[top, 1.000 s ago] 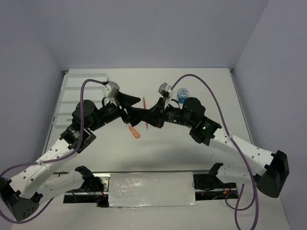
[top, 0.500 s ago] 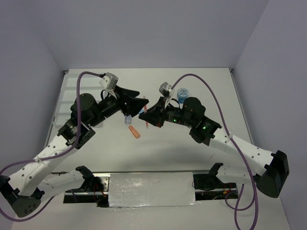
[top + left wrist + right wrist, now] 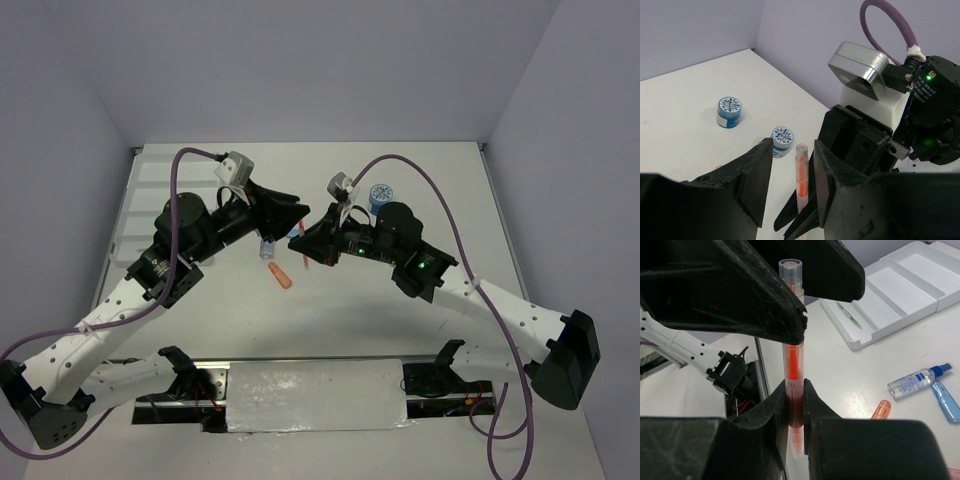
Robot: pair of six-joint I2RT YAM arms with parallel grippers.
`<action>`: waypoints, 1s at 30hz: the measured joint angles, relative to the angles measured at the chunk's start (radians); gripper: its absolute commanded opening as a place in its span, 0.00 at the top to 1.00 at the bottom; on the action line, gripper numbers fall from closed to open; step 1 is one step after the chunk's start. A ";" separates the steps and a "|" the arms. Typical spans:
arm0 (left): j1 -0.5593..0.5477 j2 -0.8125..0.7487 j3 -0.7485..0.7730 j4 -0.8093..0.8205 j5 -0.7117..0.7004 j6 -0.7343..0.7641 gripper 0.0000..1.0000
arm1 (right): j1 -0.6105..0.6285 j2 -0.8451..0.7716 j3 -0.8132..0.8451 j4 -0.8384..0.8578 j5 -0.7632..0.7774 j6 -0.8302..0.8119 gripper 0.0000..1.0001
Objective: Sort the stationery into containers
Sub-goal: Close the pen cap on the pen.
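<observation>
Orange pen (image 3: pixel 801 170) up in the air between my two tools.
Far on my left, the white tray (image 3: pixel 145 185) sits at the edge of the table (image 3: pixel 340 320). My left tool (image 3: pixel 792 145) has its fingers apart, one on each side of the pen's top end, with a little gap on both sides. My right tool (image 3: pixel 792 390) is clamped tight on the pen lower down. To do this well, I think my left tool should squeeze the pen right in the middle of its fingers first. My right tool should let go only when that grip feels firm, or the pen could drop. Then the pen can go over to the tray. Two blue jars (image 3: pixel 729 111) wait on the table to the right.
</observation>
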 measured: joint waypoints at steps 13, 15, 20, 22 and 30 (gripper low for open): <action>0.000 0.002 0.000 -0.001 0.009 0.001 0.74 | 0.000 0.025 0.007 -0.014 0.002 0.000 1.00; 0.001 0.005 0.000 0.000 0.009 -0.001 0.81 | 0.000 0.025 0.008 -0.016 0.004 0.000 1.00; 0.001 0.020 0.000 0.006 0.013 -0.003 1.00 | -0.002 0.025 0.016 -0.045 0.021 -0.003 1.00; 0.001 0.024 0.000 0.009 0.012 -0.003 1.00 | -0.002 0.027 0.024 -0.061 0.028 -0.007 1.00; 0.010 0.026 0.000 0.074 -0.047 -0.031 1.00 | -0.028 0.071 0.158 -0.176 0.041 -0.042 1.00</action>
